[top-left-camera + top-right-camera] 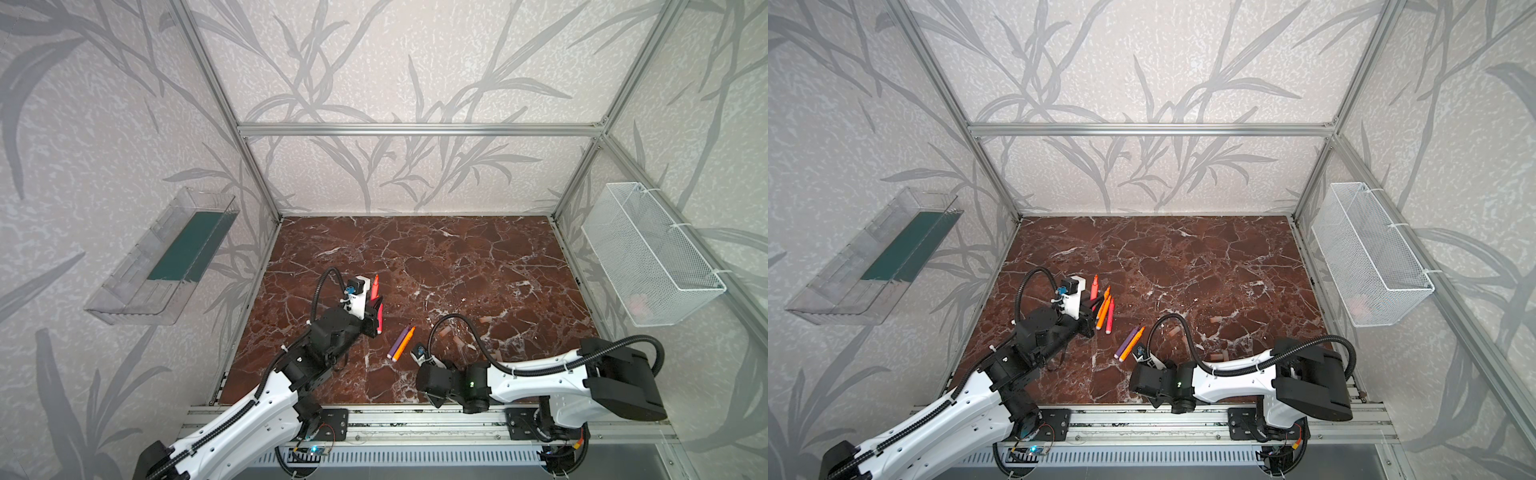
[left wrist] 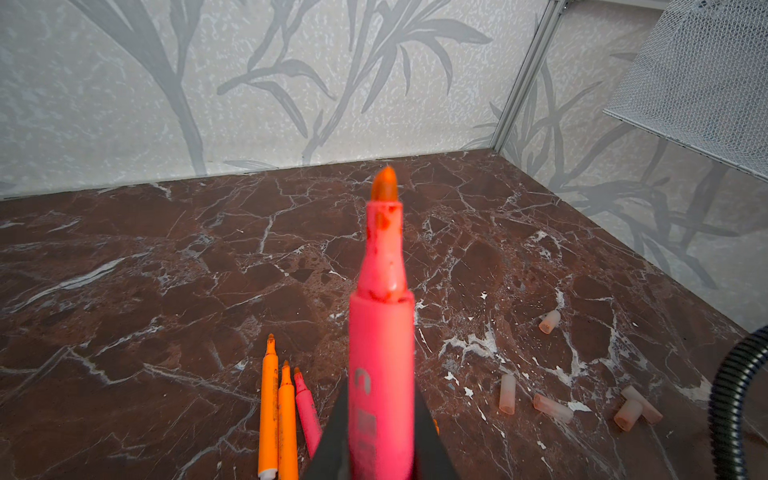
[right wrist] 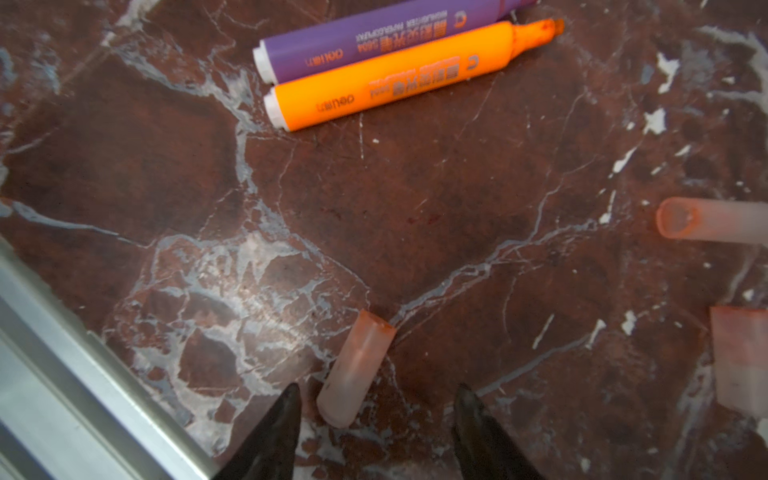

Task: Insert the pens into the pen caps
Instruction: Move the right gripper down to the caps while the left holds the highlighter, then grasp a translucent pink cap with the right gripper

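Left gripper [image 2: 380, 453] is clamped on a pink pen [image 2: 380, 332], tip out front above the marble [image 3: 415, 187]. Right gripper [image 3: 379, 390] hangs low, jaws apart, a cap [image 3: 357, 370] lying loose between them; purple pen [image 3: 374, 37] and orange pen [image 3: 390, 79] rest side by side nearby.

- The far half of the tabletop [image 1: 436, 249] lies bare, open to either arm.
- A purple pen [image 3: 374, 37] and an orange pen [image 3: 386, 79] lie touching, between the arms.
- Three pens [image 2: 282, 411] lie just beside the left gripper [image 2: 381, 424], whose pink pen [image 2: 380, 332] juts ahead.
- Pen caps [image 2: 552, 409] scatter the right front, with gaps between them.
- One cap [image 3: 355, 370] lies between the fingers [image 3: 274, 432] of the right gripper [image 3: 378, 386]; a frame rail [image 3: 83, 353] runs near.
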{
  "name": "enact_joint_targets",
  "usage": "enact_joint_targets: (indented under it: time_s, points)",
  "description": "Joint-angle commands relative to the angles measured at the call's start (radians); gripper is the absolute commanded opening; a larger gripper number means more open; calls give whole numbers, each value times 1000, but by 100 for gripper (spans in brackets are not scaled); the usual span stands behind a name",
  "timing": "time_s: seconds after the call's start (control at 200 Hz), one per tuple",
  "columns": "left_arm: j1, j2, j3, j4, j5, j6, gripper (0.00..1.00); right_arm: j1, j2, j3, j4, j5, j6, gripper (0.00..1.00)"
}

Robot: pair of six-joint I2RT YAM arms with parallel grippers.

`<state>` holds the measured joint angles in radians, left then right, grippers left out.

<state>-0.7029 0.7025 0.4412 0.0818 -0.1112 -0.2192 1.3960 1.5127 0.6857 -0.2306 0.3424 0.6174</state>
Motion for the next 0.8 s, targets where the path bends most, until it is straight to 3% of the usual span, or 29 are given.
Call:
enact_joint_targets:
  time_s: [0.0, 0.46, 0.795]
  points:
    - [1, -9, 4, -1, -16, 10, 0, 8, 24, 17, -69, 75, 46, 55]
    - [1, -7, 4, 1, -19, 4, 0, -25, 37, 2, -107, 146, 96, 50]
    - [2, -5, 6, -2, -15, -3, 0, -91, 57, -13, -4, 117, 91, 49]
